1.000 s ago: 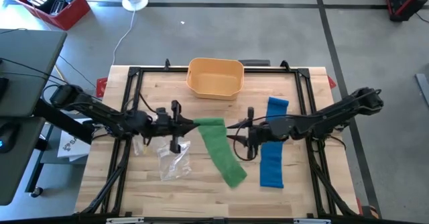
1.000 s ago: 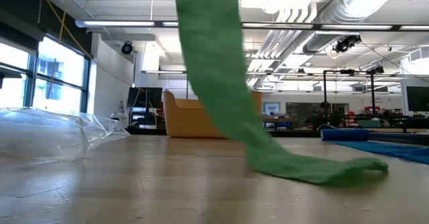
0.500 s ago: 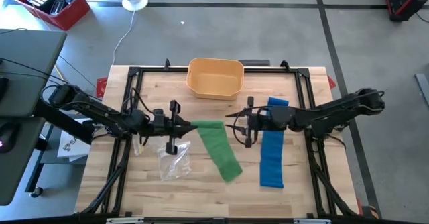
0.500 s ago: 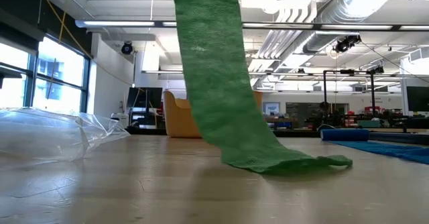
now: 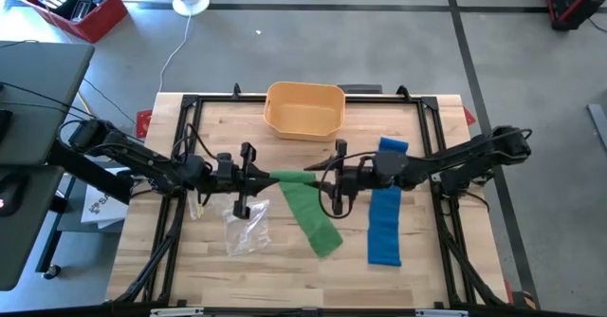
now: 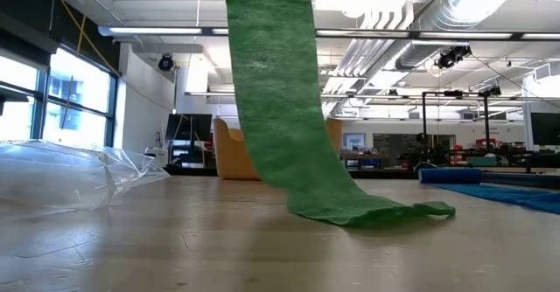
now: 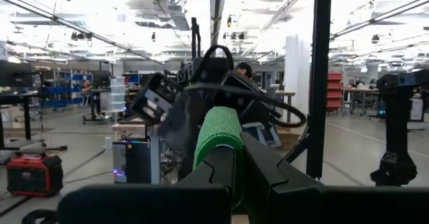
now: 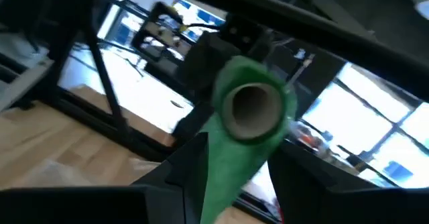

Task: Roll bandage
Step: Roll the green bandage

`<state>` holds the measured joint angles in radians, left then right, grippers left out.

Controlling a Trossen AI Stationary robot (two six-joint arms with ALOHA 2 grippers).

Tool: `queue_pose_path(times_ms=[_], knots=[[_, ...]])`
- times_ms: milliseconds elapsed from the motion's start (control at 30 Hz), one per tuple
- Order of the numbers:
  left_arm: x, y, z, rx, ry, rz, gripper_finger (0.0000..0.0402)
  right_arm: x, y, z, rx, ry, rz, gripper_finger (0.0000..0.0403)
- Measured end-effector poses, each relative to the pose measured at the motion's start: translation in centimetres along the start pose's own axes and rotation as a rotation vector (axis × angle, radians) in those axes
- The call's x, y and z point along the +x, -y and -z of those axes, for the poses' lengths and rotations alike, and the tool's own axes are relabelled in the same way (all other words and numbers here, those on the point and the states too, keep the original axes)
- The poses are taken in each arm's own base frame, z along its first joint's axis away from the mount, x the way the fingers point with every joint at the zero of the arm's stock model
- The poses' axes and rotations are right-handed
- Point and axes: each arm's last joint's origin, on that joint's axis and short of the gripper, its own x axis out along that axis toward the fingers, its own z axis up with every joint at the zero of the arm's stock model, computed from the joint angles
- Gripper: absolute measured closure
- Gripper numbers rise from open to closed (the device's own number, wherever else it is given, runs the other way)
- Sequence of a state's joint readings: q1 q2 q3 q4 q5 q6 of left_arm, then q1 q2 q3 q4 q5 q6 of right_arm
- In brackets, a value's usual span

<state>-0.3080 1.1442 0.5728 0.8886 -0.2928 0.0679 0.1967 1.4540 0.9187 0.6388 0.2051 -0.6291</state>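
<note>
A green bandage is partly wound into a roll [image 5: 294,176] on a cardboard core [image 8: 253,106], held level above the table's middle. Its loose strip [image 6: 271,91] hangs down, and its tail [image 6: 376,212] lies on the wood. My left gripper [image 5: 269,177] is shut on the roll's left end. My right gripper [image 5: 323,177] is open and has come level from the right. Its fingers [image 8: 191,158] stand on either side of the roll's right end. My left gripper pinches the roll's left end [image 7: 216,138] between its two fingers. They come level from the table's left and lie along the roll's axis. The roll is lifted clear and level, with the strip slack below it. Whether my right gripper's fingers touch the roll, I cannot tell.
A blue bandage [image 5: 384,208] lies unrolled on the table's right half, under my right arm. An orange basket [image 5: 303,109] stands at the far middle. A clear plastic bag [image 5: 245,228] lies near left of the green strip. A black frame [image 5: 190,101] borders the table.
My right gripper has travelled toward the table's left and a little up, rolling its wrist, until its fingers reached the roll's right end. The green tail has been drawn shorter across the table toward the roll. My left gripper has kept its hold in place.
</note>
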Motion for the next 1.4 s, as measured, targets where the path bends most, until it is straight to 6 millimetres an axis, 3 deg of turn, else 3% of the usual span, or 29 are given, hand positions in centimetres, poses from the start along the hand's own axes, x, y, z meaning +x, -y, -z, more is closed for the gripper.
queue_pose_path(times_ms=[200,400,667,933,1167,1400], knots=[[0.0,0.1,-0.1,-0.069,0.007,0.026,0.0396,0.6,0.8,-0.9,-0.054,-0.013,-0.029,0.0288],[0.0,0.1,0.0,-0.173,0.002,0.050,0.0395,1.3,0.7,-0.8,-0.164,-0.029,-0.022,0.0392],[0.0,0.3,0.3,-0.359,-0.034,0.099,0.0395,1.5,0.9,0.0,-0.267,-0.188,0.139,0.0401],[-0.1,0.4,1.3,-0.468,-0.149,0.088,0.0384,1.3,0.1,-0.2,-0.336,-0.229,0.131,0.0402],[-0.1,0.5,0.9,-0.361,-0.102,0.142,0.0350,1.2,0.0,1.1,-0.257,-0.310,0.071,0.0403],[-0.2,0.6,0.6,-0.261,-0.079,0.128,0.0366,1.3,-1.3,2.3,-0.118,-0.338,-0.070,0.0403]])
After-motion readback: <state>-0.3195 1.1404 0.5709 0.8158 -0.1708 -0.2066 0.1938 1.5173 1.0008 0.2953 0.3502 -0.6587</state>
